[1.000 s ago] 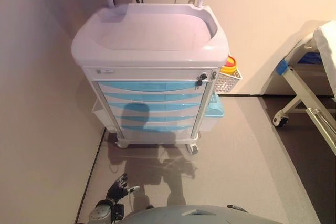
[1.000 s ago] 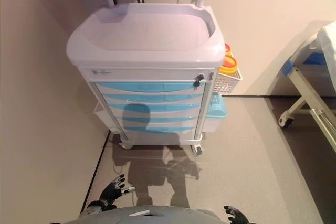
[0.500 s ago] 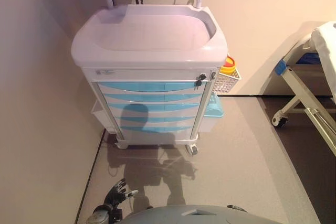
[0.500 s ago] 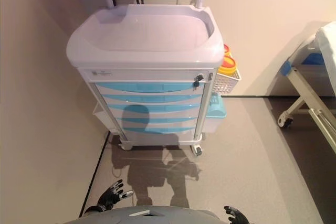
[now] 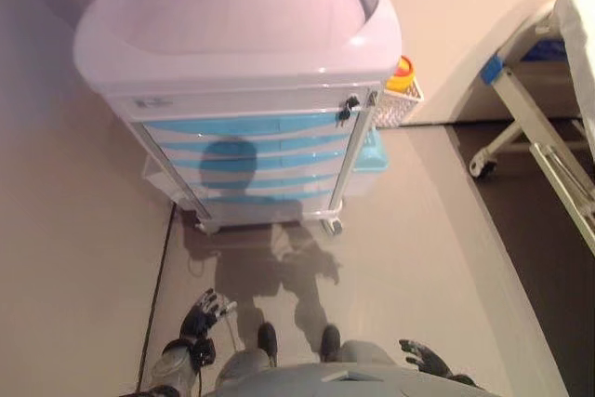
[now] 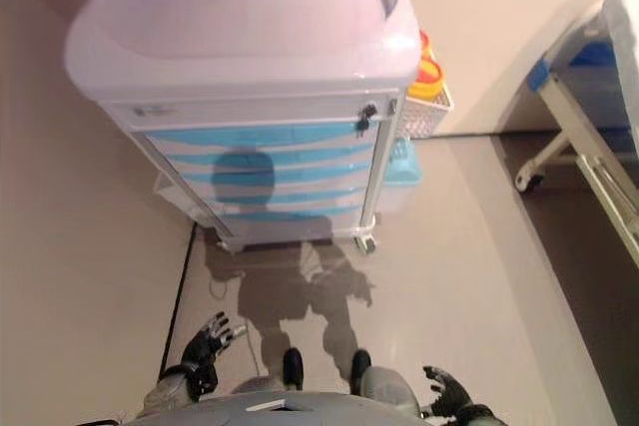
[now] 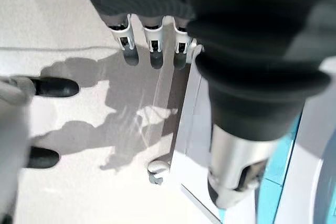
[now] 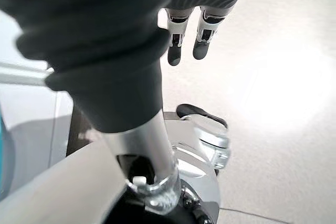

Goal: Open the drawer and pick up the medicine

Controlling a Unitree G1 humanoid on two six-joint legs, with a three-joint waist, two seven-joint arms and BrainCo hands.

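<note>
A white medical cart (image 5: 237, 34) with several light-blue drawers (image 5: 251, 151) stands against the wall ahead; all drawers are shut. A key lock (image 5: 349, 107) sits at the top right of its front. No medicine shows. My left hand (image 5: 198, 313) hangs low by the floor at the lower left, fingers straight and empty; its own fingers (image 7: 153, 45) show in the left wrist view with the cart's base past them. My right hand (image 6: 444, 391) hangs at the lower right, fingers relaxed and empty, also seen in the right wrist view (image 8: 186, 32).
A white wire basket (image 5: 400, 104) with a yellow and red container hangs on the cart's right side, a light-blue bin (image 5: 372, 151) below it. A bed frame on castors (image 5: 530, 127) stands at the right. A wall runs along the left.
The whole picture has shifted: the camera has tilted down and closer to the cart. Both hands hang much as before, and the right hand now shows more.
</note>
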